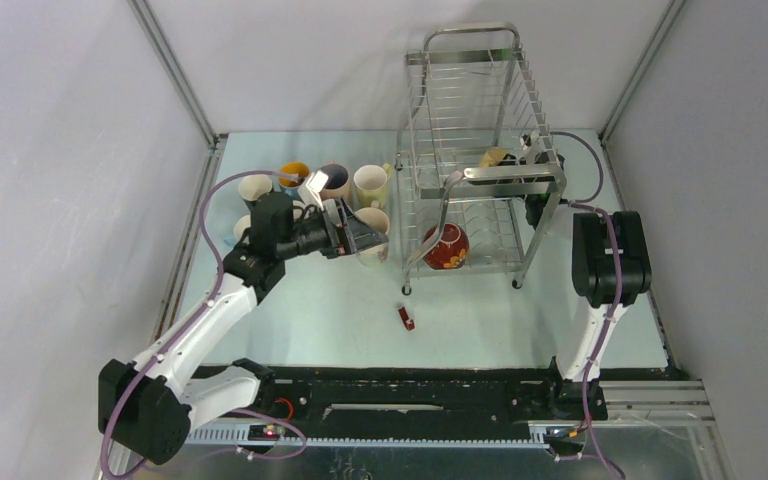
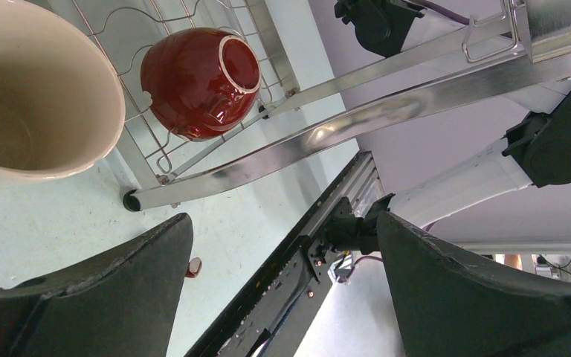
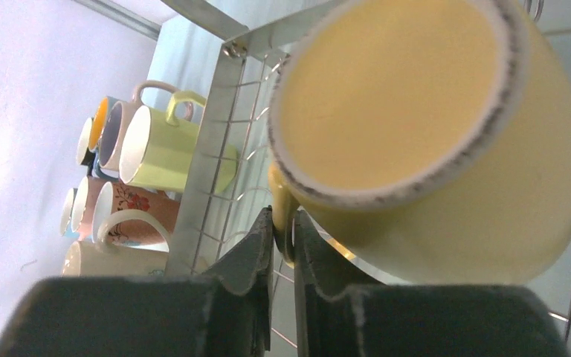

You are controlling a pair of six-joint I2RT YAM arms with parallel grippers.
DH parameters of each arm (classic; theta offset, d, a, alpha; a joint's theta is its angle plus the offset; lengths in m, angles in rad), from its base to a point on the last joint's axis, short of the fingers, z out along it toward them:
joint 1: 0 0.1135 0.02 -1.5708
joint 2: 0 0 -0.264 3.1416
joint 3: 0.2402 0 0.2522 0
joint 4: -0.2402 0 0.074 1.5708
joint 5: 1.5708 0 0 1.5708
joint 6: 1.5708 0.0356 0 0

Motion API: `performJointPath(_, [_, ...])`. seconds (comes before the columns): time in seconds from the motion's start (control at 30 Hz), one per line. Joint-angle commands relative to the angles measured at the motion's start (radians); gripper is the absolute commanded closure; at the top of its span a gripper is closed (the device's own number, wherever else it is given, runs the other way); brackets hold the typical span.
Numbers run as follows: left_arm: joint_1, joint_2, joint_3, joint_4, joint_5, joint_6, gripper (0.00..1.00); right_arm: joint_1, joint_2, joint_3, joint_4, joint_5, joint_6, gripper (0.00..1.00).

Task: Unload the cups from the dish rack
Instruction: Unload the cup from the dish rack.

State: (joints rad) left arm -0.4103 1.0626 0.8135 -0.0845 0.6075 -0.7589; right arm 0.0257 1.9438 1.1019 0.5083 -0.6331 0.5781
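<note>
Right wrist: cup (image 3: 416, 149) seemingly inside gripper (image 3: 284, 232).

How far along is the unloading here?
Done: a cluster of cups sits on the table left of the dish rack, the open left gripper beside it. In hand: the right gripper pinches the yellow cup by its handle, inside the rack. Left: that cup and the dark red cup on the lower tier.

Bright, even overhead light washes my fixed view, leaving only faint shadows on the pale tabletop (image 1: 310, 300) and glare on the chrome dish rack (image 1: 512, 177), while my right wrist camera renders the close yellow cup (image 3: 446, 149) soft and out of focus.
</note>
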Motion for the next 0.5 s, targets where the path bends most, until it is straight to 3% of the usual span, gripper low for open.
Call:
performJointPath(0.0, [-0.006, 0.004, -0.022, 0.031, 0.017, 0.021, 0.0, -0.006, 0.016, 0.001, 0.033, 0.021, 0.016, 0.87])
performJointPath(0.17, [-0.007, 0.015, -0.019, 0.033, 0.018, 0.022, 0.0, -0.015, -0.006, -0.02, 0.067, -0.001, 0.028, 1.0])
performJointPath(0.47, [-0.016, 0.023, -0.017, 0.037, 0.009, 0.023, 0.0, -0.072, -0.043, -0.041, 0.21, -0.093, 0.184, 1.0])
